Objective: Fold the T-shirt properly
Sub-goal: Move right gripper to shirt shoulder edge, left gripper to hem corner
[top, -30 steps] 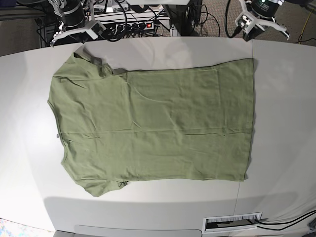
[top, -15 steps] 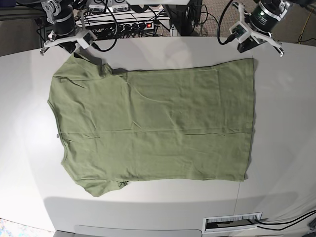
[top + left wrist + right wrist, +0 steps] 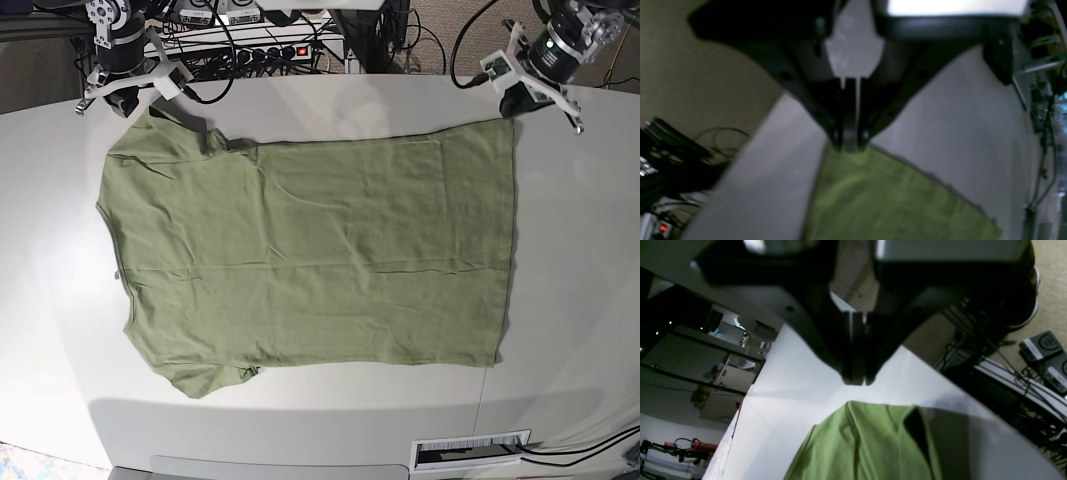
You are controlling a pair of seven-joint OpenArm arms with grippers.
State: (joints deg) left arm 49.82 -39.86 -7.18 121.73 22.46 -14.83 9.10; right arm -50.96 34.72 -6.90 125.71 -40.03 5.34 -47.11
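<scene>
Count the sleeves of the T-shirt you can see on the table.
2. On the T-shirt in the base view, one sleeve lies at the upper left, below the right hand; the other sleeve lies at the lower left.

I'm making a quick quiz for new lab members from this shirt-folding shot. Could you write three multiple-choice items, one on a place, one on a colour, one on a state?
1. Where is the left hand?
A. By the T-shirt's hem corner at the table's far edge
B. Over the middle of the shirt
C. At the near sleeve

2. What colour is the T-shirt?
A. Navy blue
B. Olive green
C. White

3. How does the T-shirt lie on the table?
A. Rolled up
B. Folded in half
C. Spread flat, unfolded

Answers:
1 A: the base view shows it at the far hem corner.
2 B: the fabric is green in every view.
3 C: both sleeves and the whole body lie spread out.
</scene>
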